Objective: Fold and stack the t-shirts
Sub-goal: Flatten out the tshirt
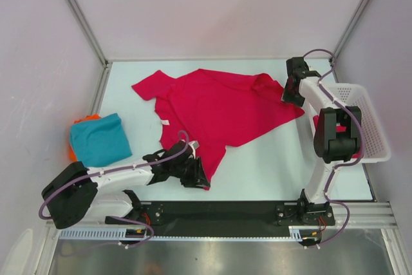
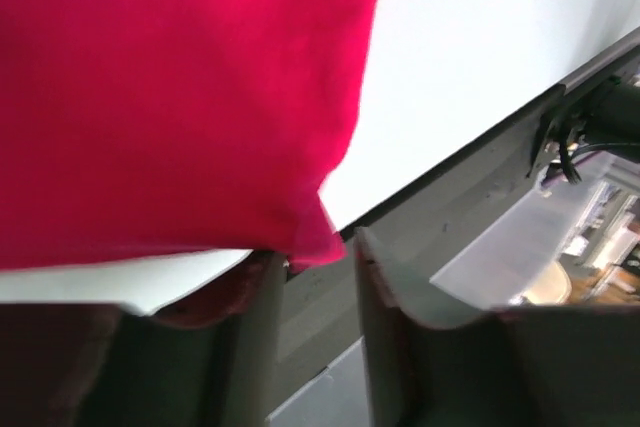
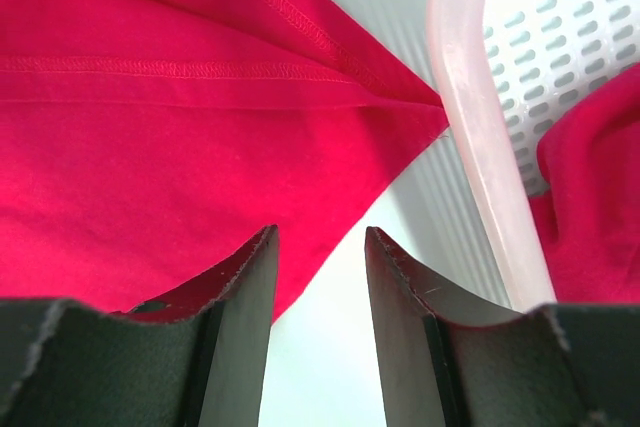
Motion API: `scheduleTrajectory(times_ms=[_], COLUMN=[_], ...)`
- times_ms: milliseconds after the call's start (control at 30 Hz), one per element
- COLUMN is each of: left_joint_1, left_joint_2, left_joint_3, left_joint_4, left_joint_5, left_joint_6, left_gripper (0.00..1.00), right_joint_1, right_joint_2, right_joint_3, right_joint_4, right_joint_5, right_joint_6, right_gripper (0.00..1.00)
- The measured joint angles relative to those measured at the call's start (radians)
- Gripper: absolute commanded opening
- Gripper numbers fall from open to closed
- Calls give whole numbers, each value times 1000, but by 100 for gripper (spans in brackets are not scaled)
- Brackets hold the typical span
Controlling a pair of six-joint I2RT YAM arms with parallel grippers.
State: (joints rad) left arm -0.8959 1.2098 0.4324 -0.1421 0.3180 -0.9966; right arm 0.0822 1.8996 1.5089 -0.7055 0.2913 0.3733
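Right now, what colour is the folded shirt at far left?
Teal: the folded shirt, clearest in top view.

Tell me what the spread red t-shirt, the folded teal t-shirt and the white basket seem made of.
Red t-shirt: soft matte knit cloth, probably cotton jersey; it lies in wrinkles and the right wrist view shows stitched hems. Teal t-shirt: likewise matte cloth, folded soft; weave too small to tell. Basket: white moulded plastic, slightly glossy, slotted mesh walls, smooth rounded rim.
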Motion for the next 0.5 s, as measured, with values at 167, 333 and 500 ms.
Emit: scheduleTrajectory(times_ms=[167,333,500], left_joint_1=[9,145,445], left_joint_2=[-37,-211,-335], left_joint_3=[53,134,363], left_joint_4=[-51,-181,-346], left_joint_5=[-39,-49,-41], left_joint_6=[20,67,185], left_gripper=[27,28,28], right_joint_1=[0,1,3], right_joint_2=[-24,-35,-35], right_joint_3=[0,0,0], right_joint_4=[-2,-4,-16], right_joint_5=[0,2,3], right_joint_6=[0,-1,0], right_gripper=[45,46,47])
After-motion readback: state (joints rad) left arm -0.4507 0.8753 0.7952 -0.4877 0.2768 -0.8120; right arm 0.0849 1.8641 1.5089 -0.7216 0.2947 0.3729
